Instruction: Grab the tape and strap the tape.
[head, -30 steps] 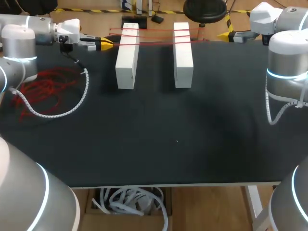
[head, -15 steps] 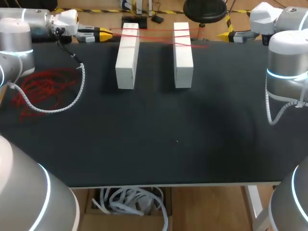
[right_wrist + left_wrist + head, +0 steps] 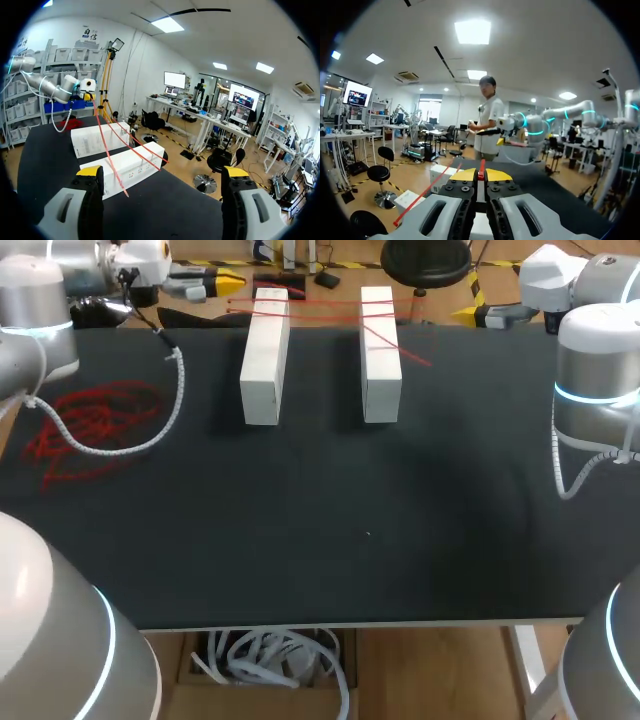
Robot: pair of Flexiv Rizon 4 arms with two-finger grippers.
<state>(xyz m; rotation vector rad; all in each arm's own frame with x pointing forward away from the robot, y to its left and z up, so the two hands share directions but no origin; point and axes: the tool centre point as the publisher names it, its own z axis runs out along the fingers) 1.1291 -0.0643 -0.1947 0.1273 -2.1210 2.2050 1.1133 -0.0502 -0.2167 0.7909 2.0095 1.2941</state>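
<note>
A black bench (image 3: 320,540) carries two white blocks (image 3: 265,360) side by side toward 12 o'clock. Thin red tape (image 3: 481,175) stretches across their far ends, and one strand slants off the right-hand block. The left gripper (image 3: 222,283), at 11 o'clock beyond the bench's far edge, is clenched on the tape. The right gripper (image 3: 472,313), at 1 o'clock, is released and holds nothing. A loose red tangle (image 3: 85,425) lies at 9 o'clock.
</note>
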